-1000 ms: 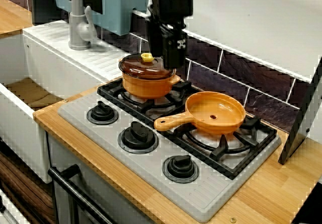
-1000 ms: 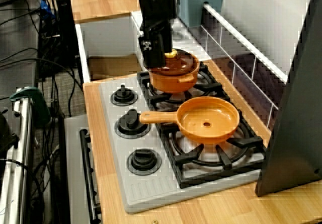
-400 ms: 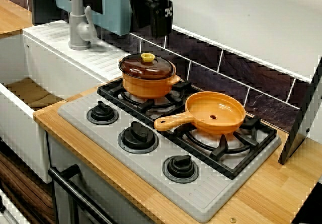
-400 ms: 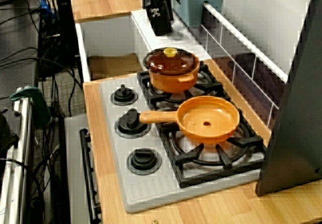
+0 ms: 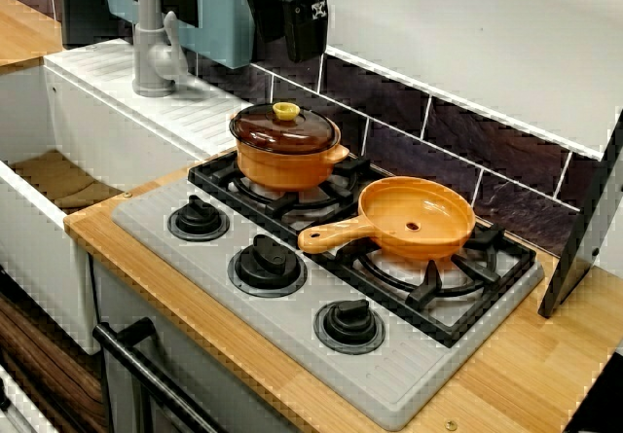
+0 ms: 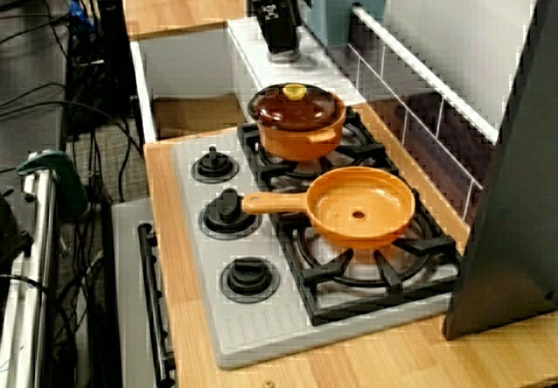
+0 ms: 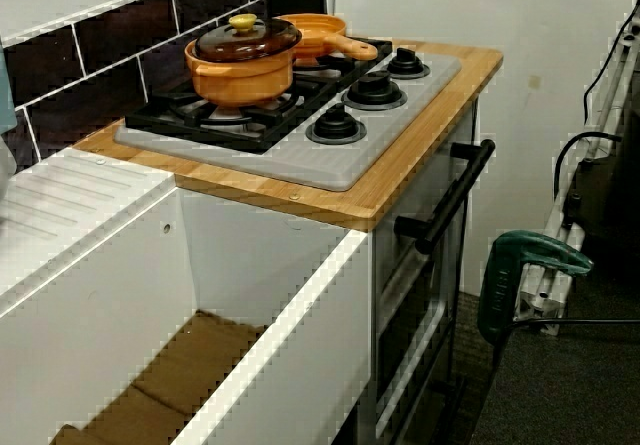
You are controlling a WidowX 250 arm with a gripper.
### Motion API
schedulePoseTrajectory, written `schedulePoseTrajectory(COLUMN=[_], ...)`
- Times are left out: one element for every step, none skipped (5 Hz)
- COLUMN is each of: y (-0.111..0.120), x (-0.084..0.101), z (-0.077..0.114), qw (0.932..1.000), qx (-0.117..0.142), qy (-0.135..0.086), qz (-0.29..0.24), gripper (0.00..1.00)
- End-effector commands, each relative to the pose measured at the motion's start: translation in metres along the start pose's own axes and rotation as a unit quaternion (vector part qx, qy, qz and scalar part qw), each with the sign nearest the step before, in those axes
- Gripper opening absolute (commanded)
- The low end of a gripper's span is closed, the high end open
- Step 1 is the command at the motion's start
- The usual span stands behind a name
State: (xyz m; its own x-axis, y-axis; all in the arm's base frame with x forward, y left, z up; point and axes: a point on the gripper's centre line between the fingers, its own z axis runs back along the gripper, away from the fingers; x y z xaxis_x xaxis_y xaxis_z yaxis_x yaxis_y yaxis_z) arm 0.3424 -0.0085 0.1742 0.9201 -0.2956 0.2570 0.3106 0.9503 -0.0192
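Note:
My black gripper (image 5: pixel 292 52) hangs high over the white ledge behind the stove, up and to the back of the orange pot (image 5: pixel 287 162), touching nothing. Its fingers merge into one dark shape, so their spacing is unclear. In the view from the stove's end the gripper (image 6: pixel 281 46) is above the drainboard beyond the pot (image 6: pixel 296 135). The pot sits on the back-left burner under a brown lid (image 5: pixel 282 129) with a yellow knob (image 5: pixel 285 110). An empty orange frying pan (image 5: pixel 417 219) rests on the right burner, handle toward the dials. The sink-side view shows pot (image 7: pixel 240 70) and pan (image 7: pixel 315 30) only.
A grey faucet (image 5: pixel 151 44) and a white sink (image 5: pixel 58 175) lie left of the stove. Three black dials (image 5: pixel 266 263) line the grey stove front. A blue box (image 5: pixel 209 5) stands against the wall. A dark slanted panel (image 5: pixel 584 229) stands at the right. A green clamp (image 7: pixel 525 275) sits near the oven.
The gripper has risen from just over the pot's lid and moved up and left toward the wall. Pot, lid and pan stayed where they were.

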Motion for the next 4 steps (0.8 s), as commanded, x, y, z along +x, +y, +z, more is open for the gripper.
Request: schedulePoseTrajectory(y=[0.007, 0.014, 0.019, 0.018], x=[0.008, 0.013, 0.014, 0.009], z=[-0.006, -0.012, -0.018, -0.021], qw=[0.9999, 0.9999, 0.9997, 0.9992], qx=[0.013, 0.017, 0.017, 0.016], qy=[-0.007, 0.001, 0.018, 0.031], qz=[-0.007, -0.003, -0.008, -0.018], gripper=[1.00, 1.00, 1.00, 1.00])
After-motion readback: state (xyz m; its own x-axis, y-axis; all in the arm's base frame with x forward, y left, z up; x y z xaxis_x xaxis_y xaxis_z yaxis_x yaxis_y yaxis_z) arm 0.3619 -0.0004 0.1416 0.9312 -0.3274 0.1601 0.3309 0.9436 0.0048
